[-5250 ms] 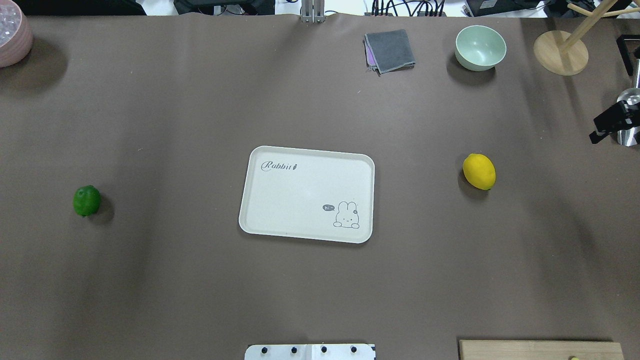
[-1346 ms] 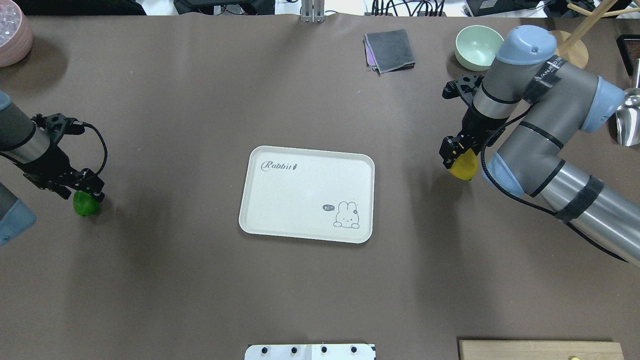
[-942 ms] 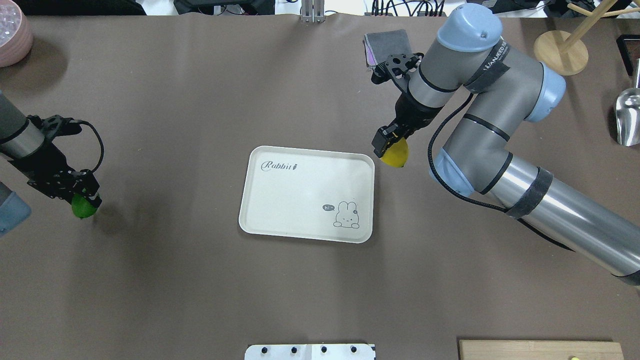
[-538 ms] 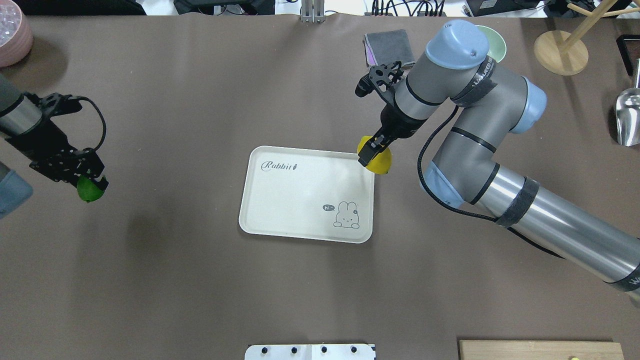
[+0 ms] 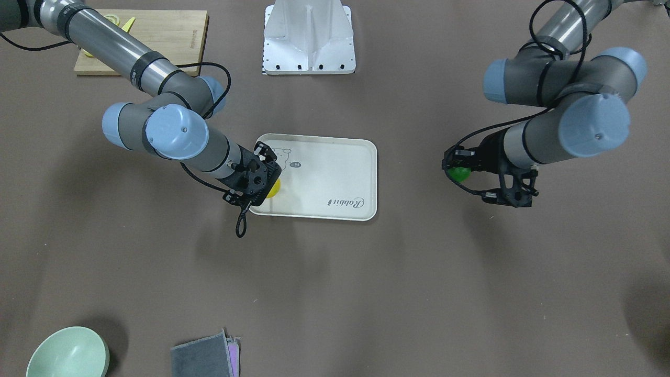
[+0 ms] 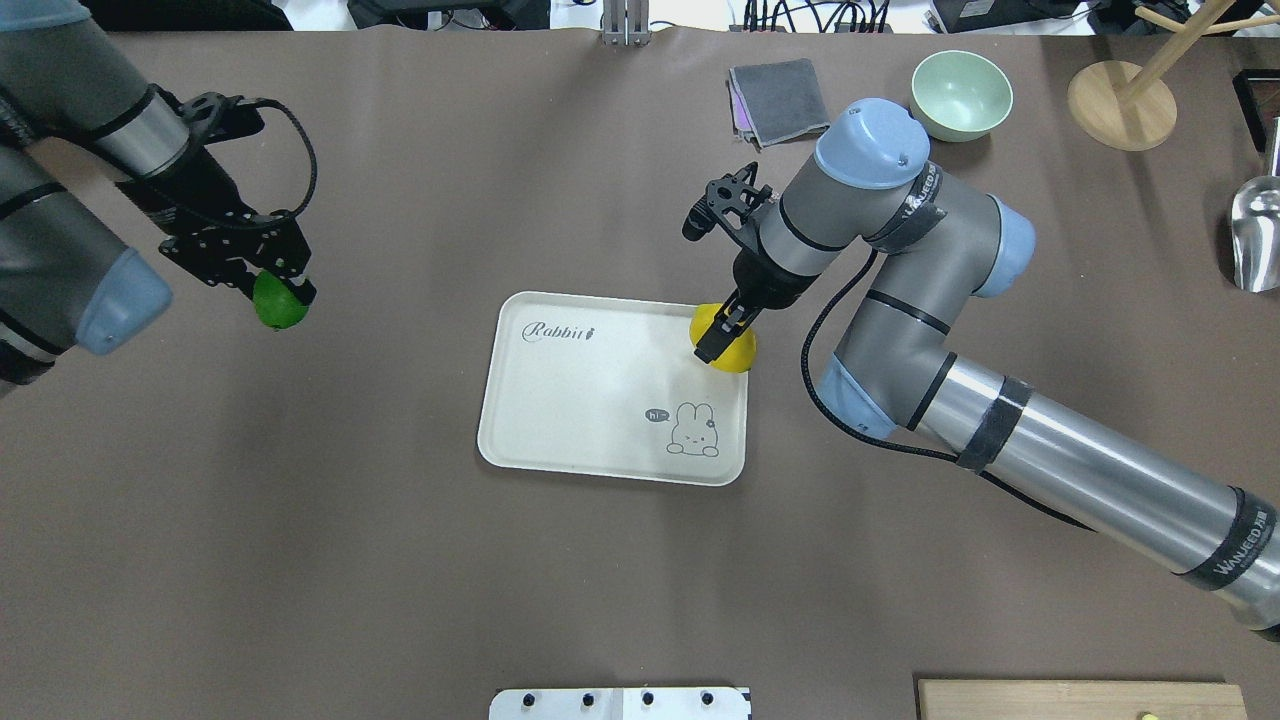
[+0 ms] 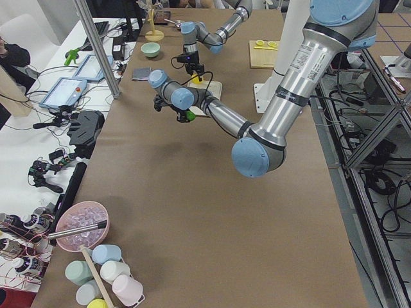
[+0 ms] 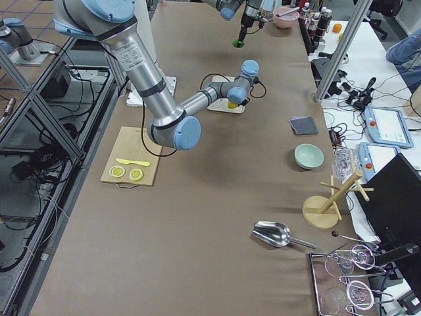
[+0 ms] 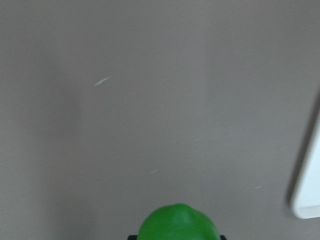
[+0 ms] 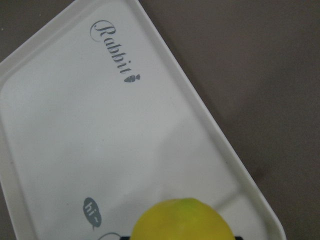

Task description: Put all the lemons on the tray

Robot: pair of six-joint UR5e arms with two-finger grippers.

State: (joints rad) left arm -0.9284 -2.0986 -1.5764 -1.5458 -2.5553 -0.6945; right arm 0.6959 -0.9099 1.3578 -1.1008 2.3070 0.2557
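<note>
The cream-white tray (image 6: 580,400) with "Rabbit" script lies at the table's middle; it also shows in the front view (image 5: 335,173) and the right wrist view (image 10: 75,150). My right gripper (image 6: 718,338) is opening around the yellow lemon (image 6: 730,345) and lets it go on the tray's far right corner; the lemon also shows in the front view (image 5: 273,188) and the right wrist view (image 10: 182,220). My left gripper (image 6: 270,295) is shut on the green lemon (image 6: 280,310), held above the table left of the tray. The green lemon also shows in the front view (image 5: 460,174) and the left wrist view (image 9: 177,224).
A folded grey cloth (image 6: 778,100), a pale green bowl (image 6: 960,95) and a wooden stand (image 6: 1120,105) sit at the far right. A metal scoop (image 6: 1255,235) lies at the right edge. A wooden cutting board (image 5: 152,36) with lemon slices is near the robot's base.
Both arms came in and took hold of the lemons. The right gripper has carried the yellow lemon left over the tray's corner. The left gripper has lifted the green lemon and moved it toward the tray.
</note>
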